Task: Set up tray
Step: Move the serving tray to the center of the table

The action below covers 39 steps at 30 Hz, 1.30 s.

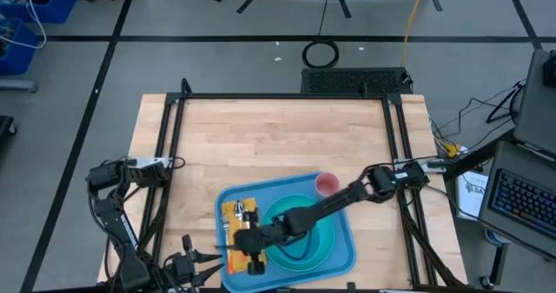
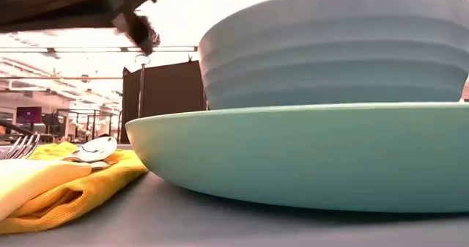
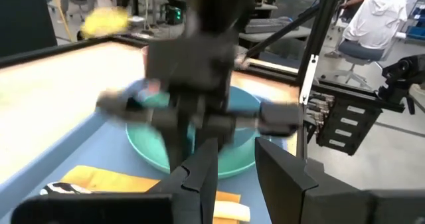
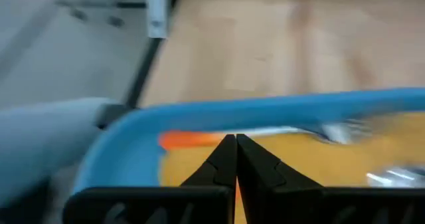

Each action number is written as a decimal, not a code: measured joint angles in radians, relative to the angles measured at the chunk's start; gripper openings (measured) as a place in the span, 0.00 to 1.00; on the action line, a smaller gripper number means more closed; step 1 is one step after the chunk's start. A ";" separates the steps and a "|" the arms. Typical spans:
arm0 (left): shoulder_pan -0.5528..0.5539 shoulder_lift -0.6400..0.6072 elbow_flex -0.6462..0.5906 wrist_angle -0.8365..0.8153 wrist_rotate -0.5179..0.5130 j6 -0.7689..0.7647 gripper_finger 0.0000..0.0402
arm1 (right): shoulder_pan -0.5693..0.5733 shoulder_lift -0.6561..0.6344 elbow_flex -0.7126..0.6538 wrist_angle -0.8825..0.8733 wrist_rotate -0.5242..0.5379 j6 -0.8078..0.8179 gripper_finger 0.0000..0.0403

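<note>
The blue tray (image 1: 344,251) lies at the table's near edge. On it a teal plate (image 2: 308,152) carries a pale blue bowl (image 2: 337,49). The yellow napkin (image 1: 234,213) lies on the tray's left part, with a spoon (image 2: 95,150) and a fork (image 2: 22,146) resting on top. An orange-handled piece (image 4: 189,139) lies along the napkin's edge. My right gripper (image 4: 236,147) is shut and hovers over the napkin (image 4: 319,164). My left gripper (image 3: 236,167) is open, just off the tray's left near corner.
A pink cup (image 1: 327,183) stands at the tray's far edge. Bare wooden table (image 1: 278,136) stretches beyond the tray toward the far side. Black frame rails run along the table's left and right sides. My right arm (image 1: 347,196) crosses over the plate.
</note>
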State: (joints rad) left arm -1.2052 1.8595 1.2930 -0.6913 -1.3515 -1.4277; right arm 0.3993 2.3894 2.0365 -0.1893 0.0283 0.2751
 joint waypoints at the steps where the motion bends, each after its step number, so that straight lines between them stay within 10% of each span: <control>1: 0.001 0.000 0.000 0.001 0.006 0.000 0.26 | 0.012 -0.021 -0.004 -0.044 0.058 -0.015 0.00; 14: 0.022 0.000 0.000 0.013 0.043 0.002 0.26 | 0.138 -0.569 -0.464 -0.337 0.576 0.244 0.00; 26: 0.061 0.000 0.000 -0.001 0.025 0.064 0.26 | 0.232 -1.148 -1.158 -0.176 0.489 0.828 0.02; 39: 0.121 0.000 0.000 -0.015 0.088 0.114 0.26 | 0.332 -1.334 -1.594 0.064 0.437 1.262 0.37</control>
State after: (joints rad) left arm -1.0839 1.8591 1.2930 -0.7064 -1.2633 -1.3140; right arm 0.7314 1.0554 0.4424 -0.1257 0.4656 1.5374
